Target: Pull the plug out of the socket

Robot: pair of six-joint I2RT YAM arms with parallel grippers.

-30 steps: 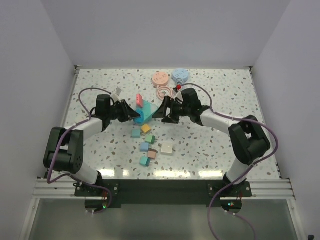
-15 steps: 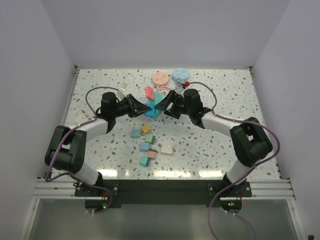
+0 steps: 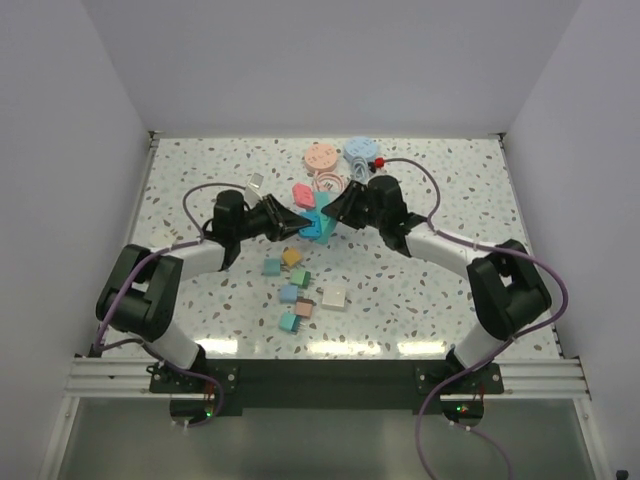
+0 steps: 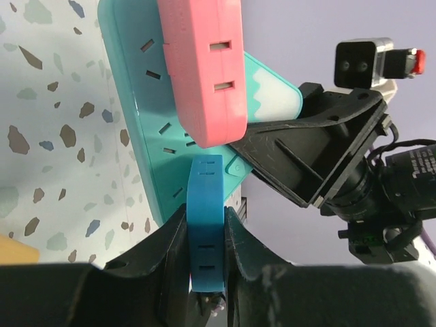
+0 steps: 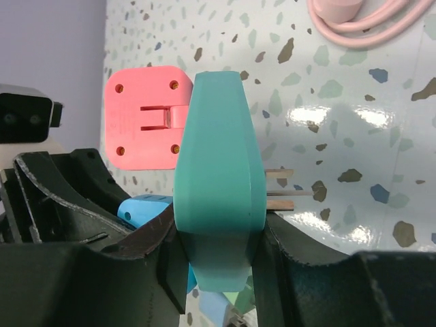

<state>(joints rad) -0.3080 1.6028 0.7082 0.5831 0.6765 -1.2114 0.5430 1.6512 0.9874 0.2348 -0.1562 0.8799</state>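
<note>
The blue plug [image 4: 206,201] is pinched in the closed left claw [image 4: 204,235] and appears seated in the teal socket [image 4: 139,116], which is clamped aloft by the right claw [image 5: 218,248]. If pulled askew, the prongs could be jammed, or the pink adapter [image 4: 204,61] dislodged.

The right gripper [image 5: 218,238] clamps a teal socket [image 5: 218,150], seen edge-on and upright between its black fingers; a pink plug [image 5: 139,126] sits against the socket's left face; a blue plug [image 5: 144,208] shows below it; two metal prongs [image 5: 289,193] jut from the socket's right side above the speckled table [image 5: 354,136]
</note>
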